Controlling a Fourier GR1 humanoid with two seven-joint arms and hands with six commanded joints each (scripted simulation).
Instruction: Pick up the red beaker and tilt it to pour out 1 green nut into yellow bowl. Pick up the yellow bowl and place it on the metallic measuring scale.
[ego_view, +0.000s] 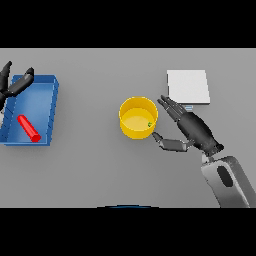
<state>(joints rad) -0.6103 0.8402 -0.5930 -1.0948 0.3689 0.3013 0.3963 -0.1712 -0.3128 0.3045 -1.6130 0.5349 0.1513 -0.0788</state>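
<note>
Right hand (194, 127) open beside yellow bowl (131, 107), fingers straight, thumb under rim side, not gripping. Green nut (149, 124) inside bowl at its right edge. Red beaker (28, 128) lying in blue tray (53, 107), far left. Left hand (15, 85) open above tray's top corner. Metallic scale (188, 86) just beyond right hand.

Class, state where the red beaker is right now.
In the head view the red beaker lies on its side inside the blue tray at the left, far from the yellow bowl.
</note>
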